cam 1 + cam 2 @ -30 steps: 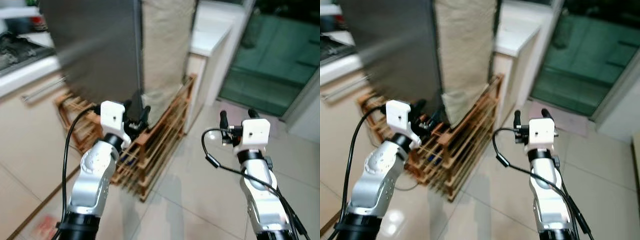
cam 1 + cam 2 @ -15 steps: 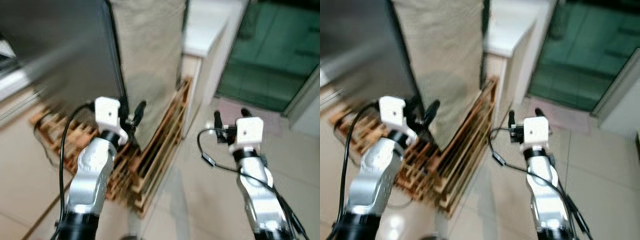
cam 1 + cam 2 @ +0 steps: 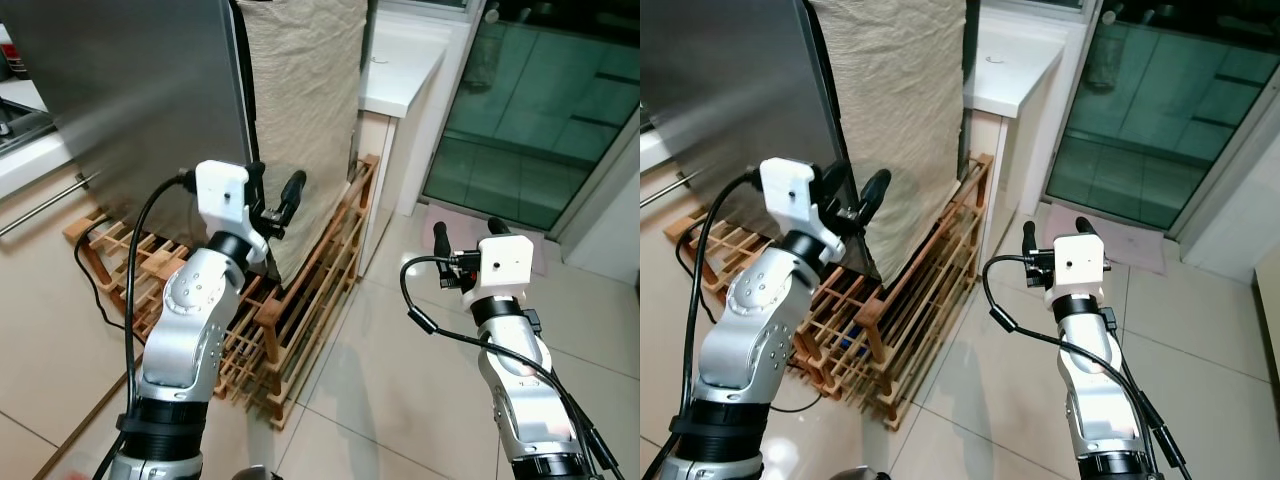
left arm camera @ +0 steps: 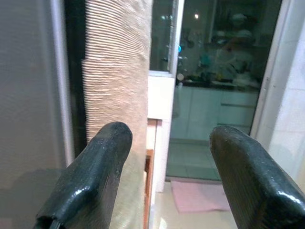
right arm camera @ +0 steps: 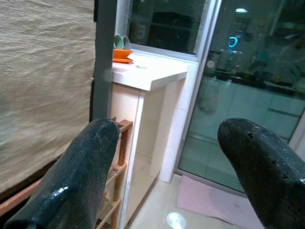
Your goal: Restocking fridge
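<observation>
Left arm: raised and bent at the elbow, forearm pointing forward and up; the left gripper sits in front of the fridge's right edge, close to it but apart.
Left gripper state: released, both fingers spread wide with nothing between them.
Right arm: raised beside the body, forearm upright over the floor; the right gripper points ahead, well apart from the fridge.
Right gripper state: released, two fingers spread with an empty gap.
Fridge: one, grey, door shut, standing at the left; a beige cloth hangs down its right side.
Rack: one wooden slatted rack on the floor, running under and beside the fridge, just below the left gripper.
Tabletop: one white tabletop right of the cloth; in the right wrist view a small orange thing lies on it, too small to tell what.
Glass door: one dark glass door at the right, with a pink mat on the floor before it.
Cable: one black cable trails across the rack at the left.
</observation>
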`<state>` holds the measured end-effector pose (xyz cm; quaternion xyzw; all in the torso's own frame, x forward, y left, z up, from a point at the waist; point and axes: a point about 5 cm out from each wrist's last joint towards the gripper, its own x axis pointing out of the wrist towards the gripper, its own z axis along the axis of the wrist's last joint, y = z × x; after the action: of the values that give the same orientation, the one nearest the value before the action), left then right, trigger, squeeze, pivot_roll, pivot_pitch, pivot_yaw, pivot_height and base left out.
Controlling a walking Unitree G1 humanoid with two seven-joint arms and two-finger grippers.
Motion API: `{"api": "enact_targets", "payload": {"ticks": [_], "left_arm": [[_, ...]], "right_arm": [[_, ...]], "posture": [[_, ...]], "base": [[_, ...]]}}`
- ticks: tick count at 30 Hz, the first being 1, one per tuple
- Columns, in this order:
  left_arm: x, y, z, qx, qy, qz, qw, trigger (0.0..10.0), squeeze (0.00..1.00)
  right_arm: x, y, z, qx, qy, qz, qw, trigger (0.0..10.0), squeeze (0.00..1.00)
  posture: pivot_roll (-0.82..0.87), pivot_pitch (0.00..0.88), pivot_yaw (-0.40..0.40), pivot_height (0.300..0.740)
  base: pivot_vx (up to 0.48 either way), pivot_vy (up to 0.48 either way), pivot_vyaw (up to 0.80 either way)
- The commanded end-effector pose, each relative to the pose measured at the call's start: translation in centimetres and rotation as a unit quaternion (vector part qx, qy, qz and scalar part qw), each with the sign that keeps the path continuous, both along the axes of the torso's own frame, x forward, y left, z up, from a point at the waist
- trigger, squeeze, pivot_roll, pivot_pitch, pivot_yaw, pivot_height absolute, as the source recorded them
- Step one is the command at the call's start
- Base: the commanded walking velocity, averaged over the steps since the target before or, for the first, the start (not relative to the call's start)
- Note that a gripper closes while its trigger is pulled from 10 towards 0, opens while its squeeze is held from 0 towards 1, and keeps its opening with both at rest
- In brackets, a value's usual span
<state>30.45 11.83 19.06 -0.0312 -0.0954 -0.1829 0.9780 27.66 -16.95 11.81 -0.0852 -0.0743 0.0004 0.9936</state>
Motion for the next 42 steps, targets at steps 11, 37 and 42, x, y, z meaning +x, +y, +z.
{"api": "enact_targets", "payload": {"ticks": [11, 37, 42], "left_arm": [[1.9, 0.4, -0.5, 0.027, 0.042, 0.080, 0.996, 10.0, 0.00], [-0.8, 1.0, -1.2, 0.025, 0.026, -0.028, 0.999, 10.0, 0.00], [-0.8, 1.0, -1.2, 0.025, 0.026, -0.028, 0.999, 10.0, 0.00]], "right_arm": [[-1.5, -1.2, -0.6, 0.004, 0.018, -0.015, 1.000, 10.0, 0.15], [-2.5, -0.9, 2.0, -0.009, -0.025, -0.033, 0.999, 10.0, 0.15], [-2.5, -0.9, 2.0, -0.009, -0.025, -0.033, 0.999, 10.0, 0.15]], "posture": [[0.00, 0.000, 0.007, 0.740], [-0.02, 0.000, 0.032, 0.740], [-0.02, 0.000, 0.032, 0.740]], "base": [[0.000, 0.000, 0.00], [0.000, 0.000, 0.00], [0.000, 0.000, 0.00]]}}
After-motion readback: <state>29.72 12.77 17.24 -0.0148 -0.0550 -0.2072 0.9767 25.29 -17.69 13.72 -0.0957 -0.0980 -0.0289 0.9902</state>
